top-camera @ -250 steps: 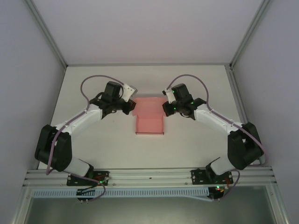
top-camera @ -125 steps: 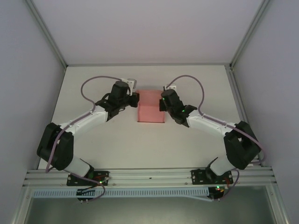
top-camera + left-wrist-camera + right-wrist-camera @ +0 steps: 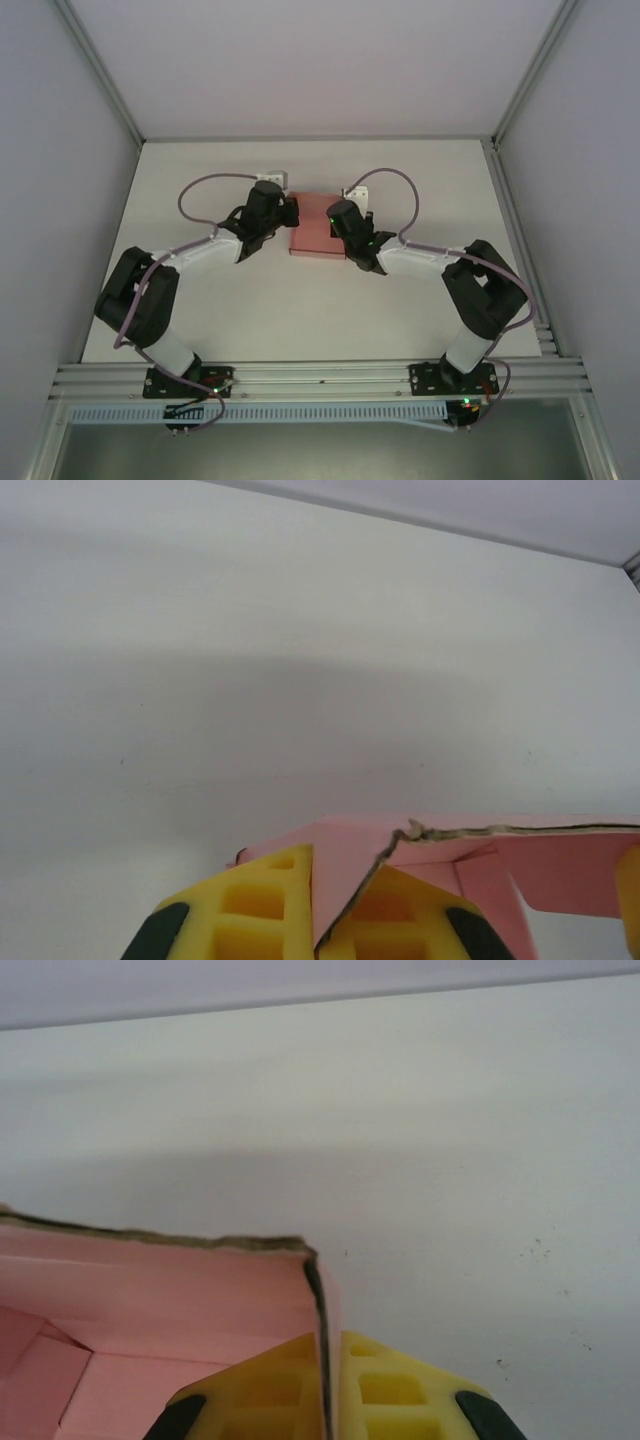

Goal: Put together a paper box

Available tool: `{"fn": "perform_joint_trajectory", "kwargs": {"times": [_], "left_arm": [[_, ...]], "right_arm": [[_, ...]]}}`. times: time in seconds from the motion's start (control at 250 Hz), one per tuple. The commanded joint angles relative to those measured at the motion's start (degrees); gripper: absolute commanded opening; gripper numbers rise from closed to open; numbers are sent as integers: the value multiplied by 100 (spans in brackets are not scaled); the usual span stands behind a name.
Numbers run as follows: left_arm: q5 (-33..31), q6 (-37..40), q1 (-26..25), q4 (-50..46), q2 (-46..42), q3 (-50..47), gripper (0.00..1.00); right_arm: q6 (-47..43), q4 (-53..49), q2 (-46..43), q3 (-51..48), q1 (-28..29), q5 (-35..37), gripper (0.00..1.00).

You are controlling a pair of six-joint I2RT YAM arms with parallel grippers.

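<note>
The pale pink paper box stands folded up in the middle of the table, between my two grippers. My left gripper is shut on its left wall; in the left wrist view the yellow fingers pinch a slanted pink wall, and the box's rough top edge runs off to the right. My right gripper is shut on the right wall; in the right wrist view the yellow fingers clamp the thin card edge at a corner, with the open pink inside to the left.
White table surrounds the box, bounded by grey walls and a metal frame post. Both arms reach in from the near rail, elbows bent outward, purple cables looping above the wrists.
Both grippers have moved inward and farther from the bases, closing on the box's sides. The pink card, earlier a flatter longer sheet, now stands as a shorter, more compact box.
</note>
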Motion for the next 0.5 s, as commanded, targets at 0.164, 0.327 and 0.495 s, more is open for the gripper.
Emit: {"fn": "perform_joint_trajectory", "kwargs": {"times": [0.164,0.327,0.495], "left_arm": [[117,-382,-694,1114,-524,-1195,0],[6,-625,-894,1303,-743,-1727,0],[-347,-540,-1085,940,-1055,-2066,0]], "right_arm": [[99,1160,116,-534,704,304,7],[314,1218,71,-915,1043,832,7],[336,1344,-61,-1300,1256,913,10]]}}
